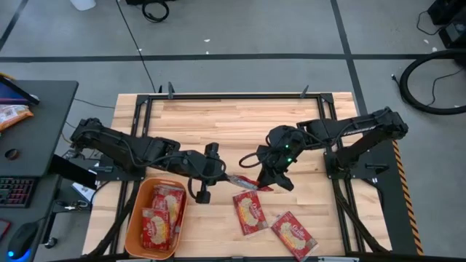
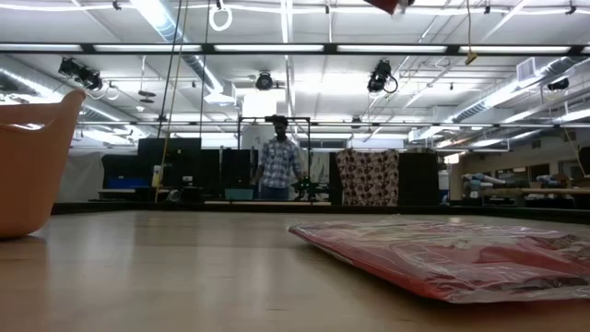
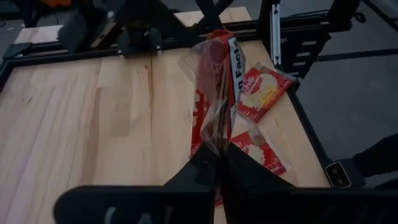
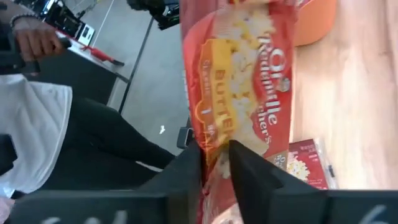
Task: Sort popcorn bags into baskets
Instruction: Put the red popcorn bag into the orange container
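Observation:
A red popcorn bag [image 1: 244, 182] hangs in the air between my two grippers, above the middle of the table. My left gripper [image 1: 223, 175] is shut on its left end and my right gripper [image 1: 265, 179] is opening to let go of its right end. The orange basket [image 1: 136, 218] stands at the table's near left and holds a few red bags [image 1: 162, 217]. Two more bags lie flat on the table, one [image 1: 250, 211] just near of the held bag and one [image 1: 293, 233] at the near edge. In the low view a bag [image 2: 461, 258] lies flat and the basket's wall [image 2: 32, 166] shows at the left. My left gripper pinches the clear wrapper edge at the bag's left end [image 3: 215, 134] between its two fingers, coming slantwise from the table's left and above. The bag stands on edge and is clear of the table. My right gripper is letting go of the bag's other end [image 4: 214, 144], still between its two fingers, coming slantwise from the table's right and above. The bag runs away from the fingers toward the left gripper, clear of the table.
Black frame rails [image 1: 233, 95] run round the wooden table. A desk [image 1: 29, 145] with a keyboard and an orange-and-white packet [image 1: 11, 114] stands to the left. A person [image 4: 56, 124] stands near the table's near side; another [image 2: 277, 166] stands far behind.

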Available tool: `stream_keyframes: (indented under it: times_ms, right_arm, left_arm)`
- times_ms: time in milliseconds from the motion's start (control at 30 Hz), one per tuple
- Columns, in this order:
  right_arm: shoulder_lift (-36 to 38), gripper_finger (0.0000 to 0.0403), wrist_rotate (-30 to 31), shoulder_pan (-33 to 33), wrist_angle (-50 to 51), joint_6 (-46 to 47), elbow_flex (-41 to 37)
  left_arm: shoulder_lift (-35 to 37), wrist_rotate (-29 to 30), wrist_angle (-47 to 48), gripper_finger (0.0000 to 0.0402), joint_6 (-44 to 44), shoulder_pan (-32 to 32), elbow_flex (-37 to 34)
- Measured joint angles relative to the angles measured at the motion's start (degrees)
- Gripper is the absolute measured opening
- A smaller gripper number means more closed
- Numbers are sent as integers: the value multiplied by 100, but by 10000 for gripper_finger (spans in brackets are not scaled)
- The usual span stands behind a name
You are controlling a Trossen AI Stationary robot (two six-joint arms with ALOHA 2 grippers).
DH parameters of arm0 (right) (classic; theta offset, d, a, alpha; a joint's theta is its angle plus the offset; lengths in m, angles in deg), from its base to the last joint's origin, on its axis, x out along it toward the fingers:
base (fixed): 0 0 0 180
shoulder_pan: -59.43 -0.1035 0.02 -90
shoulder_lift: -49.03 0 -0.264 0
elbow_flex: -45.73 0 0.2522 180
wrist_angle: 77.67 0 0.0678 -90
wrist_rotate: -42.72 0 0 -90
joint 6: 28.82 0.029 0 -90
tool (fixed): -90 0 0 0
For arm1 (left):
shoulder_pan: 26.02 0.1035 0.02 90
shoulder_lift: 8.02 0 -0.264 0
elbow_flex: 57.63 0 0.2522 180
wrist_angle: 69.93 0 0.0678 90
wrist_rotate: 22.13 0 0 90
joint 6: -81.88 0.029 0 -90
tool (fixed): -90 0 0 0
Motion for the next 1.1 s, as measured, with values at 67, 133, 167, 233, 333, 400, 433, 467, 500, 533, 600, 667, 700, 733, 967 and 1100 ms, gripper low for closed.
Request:
stream_keyframes:
  times_ms: [67,133,167,233,333,400,433,467,500,533,600,667,700,733,967,1100]
  right_arm:
    - [10,112,12,65,-1,4,0]
    - [63,134,1,146,6,10,0]
    - [100,144,-1,191,13,14,0]
    - [192,159,1,296,18,11,0]
    - [381,173,8,477,23,-49,0]
    - [518,177,73,600,71,-159,0]
    - [576,177,138,653,107,-232,0]
    - [633,177,238,693,135,-308,0]
    - [688,177,368,734,178,-371,0]
    - [740,176,532,767,254,-436,0]
    - [814,175,869,806,367,-557,0]
    - [834,175,1135,828,458,-672,0]
    - [835,175,1215,835,475,-734,0]
    - [835,175,1249,838,472,-805,0]
    - [837,174,1612,904,463,-1308,-1]
    - [837,174,1689,1008,461,-1526,-1]
  left_arm:
    - [41,-2,31,8,-72,-16,0]
    - [70,-4,19,7,-178,-28,0]
    - [96,-7,58,7,-251,-39,0]
    - [161,-16,200,7,-424,-86,0]
    - [322,-33,514,6,-743,-184,0]
    - [424,-29,657,6,-1037,-259,0]
    - [488,-38,710,6,-1229,-320,0]
    - [566,-34,804,6,-1442,-405,0]
    - [652,-33,915,6,-1653,-497,0]
    - [741,-20,1010,6,-1847,-604,2]
    - [901,-206,1390,6,-2183,-850,13]
    - [1009,-559,1930,7,-2602,-1066,12]
    - [1046,-735,2150,7,-2891,-1163,11]
    - [1085,-942,2387,7,-3221,-1255,11]
    - [1150,-2812,3678,9,-5189,-1550,11]
    - [1150,-3246,4138,8,-5606,-1606,11]
